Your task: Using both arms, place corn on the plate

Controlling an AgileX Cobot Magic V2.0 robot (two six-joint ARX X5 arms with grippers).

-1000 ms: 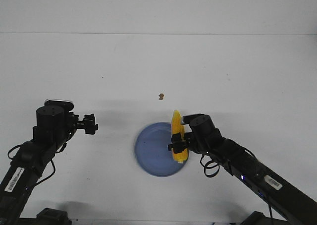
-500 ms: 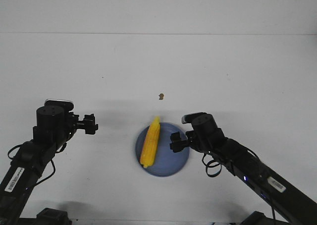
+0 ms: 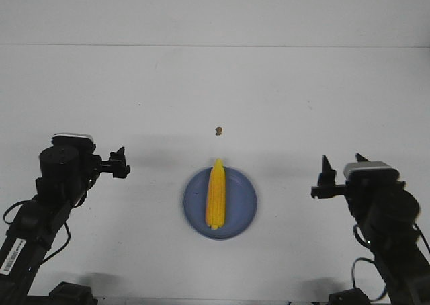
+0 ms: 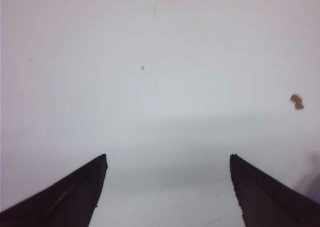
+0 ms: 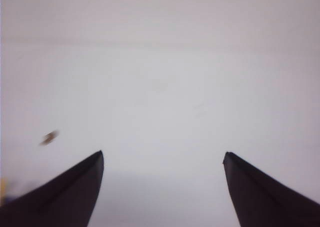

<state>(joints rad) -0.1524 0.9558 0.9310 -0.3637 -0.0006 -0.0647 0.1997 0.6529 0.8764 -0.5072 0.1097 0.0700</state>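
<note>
The yellow corn (image 3: 216, 194) lies lengthwise on the round blue plate (image 3: 242, 211), its pointed end towards the far side. My left gripper (image 3: 119, 164) is open and empty, well to the left of the plate. My right gripper (image 3: 326, 179) is open and empty, well to the right of the plate. In the left wrist view the open gripper (image 4: 167, 159) shows only bare table between its fingertips (image 4: 100, 162). The right wrist view shows the same for the right gripper (image 5: 162, 156). A bit of the plate shows at the edge of the left wrist view, and bits of the plate and the corn at the edge of the right.
A tiny brown speck (image 3: 218, 130) lies on the white table beyond the plate; it also shows in the left wrist view (image 4: 297, 101) and, blurred, in the right wrist view (image 5: 49, 137). The table's far edge (image 3: 215, 46) meets a white wall.
The right gripper let go of the corn onto the plate, then drew back far to the right. The corn rolled and settled lengthwise in the plate's middle. The left arm shifted slightly.
</note>
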